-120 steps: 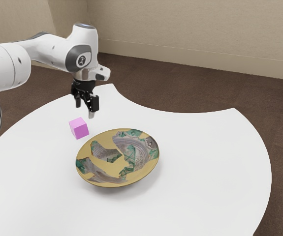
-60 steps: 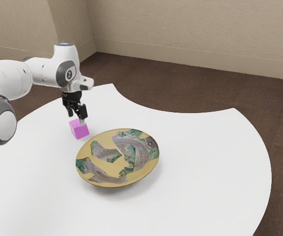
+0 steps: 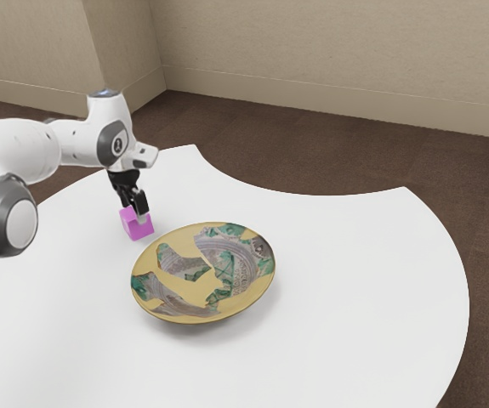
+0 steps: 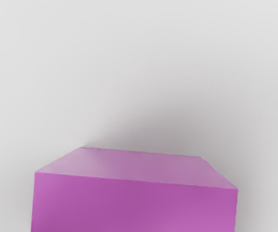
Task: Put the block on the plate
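Reaching in from the exterior view's left, the white arm point(image 3: 87, 144) is fitted with dark grey joint bands, and a round joint with a pale cap point(image 3: 10, 223) is noted at the view's left edge. Farther right, the black gripper point(image 3: 136, 212) is found pointed down at the block point(image 3: 139, 230), its lower end overlapping the block's upper part in the exterior view. Whether the hand is set wide, set narrow or closed on the block cannot be told. The block, pink-purple and flat-faced, is located on the table, off the plate point(image 3: 179, 265) and just beside its rim. In the wrist view, a paler face and a deeper purple face of the block are presented close to the camera, with a soft shadow cast on the white surface beside it. Next to the right, the plate is seen lying face up, finished in gold with green and greyish patches, a shadow being cast beneath it. The white table point(image 3: 363, 272) is extended beyond the plate to the right, its far edge curved inward. Behind it, a dark brown floor point(image 3: 312, 161) is met by a beige wall point(image 3: 329, 51) with a baseboard point(image 3: 312, 98).
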`<move>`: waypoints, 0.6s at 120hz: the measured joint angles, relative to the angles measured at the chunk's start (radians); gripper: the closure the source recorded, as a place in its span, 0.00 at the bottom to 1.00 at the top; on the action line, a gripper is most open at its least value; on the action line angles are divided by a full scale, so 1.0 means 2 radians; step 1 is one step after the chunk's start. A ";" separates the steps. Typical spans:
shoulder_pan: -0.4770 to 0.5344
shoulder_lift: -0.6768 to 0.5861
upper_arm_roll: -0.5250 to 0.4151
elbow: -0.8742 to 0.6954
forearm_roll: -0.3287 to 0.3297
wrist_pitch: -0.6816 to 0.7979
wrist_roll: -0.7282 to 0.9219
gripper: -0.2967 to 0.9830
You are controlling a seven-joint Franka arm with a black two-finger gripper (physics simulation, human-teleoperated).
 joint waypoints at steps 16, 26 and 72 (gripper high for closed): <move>0.001 0.010 0.002 0.009 -0.001 0.009 0.013 0.23; 0.001 0.017 0.003 0.012 -0.005 0.012 0.020 0.23; 0.001 0.032 0.004 0.014 -0.018 0.018 0.042 0.39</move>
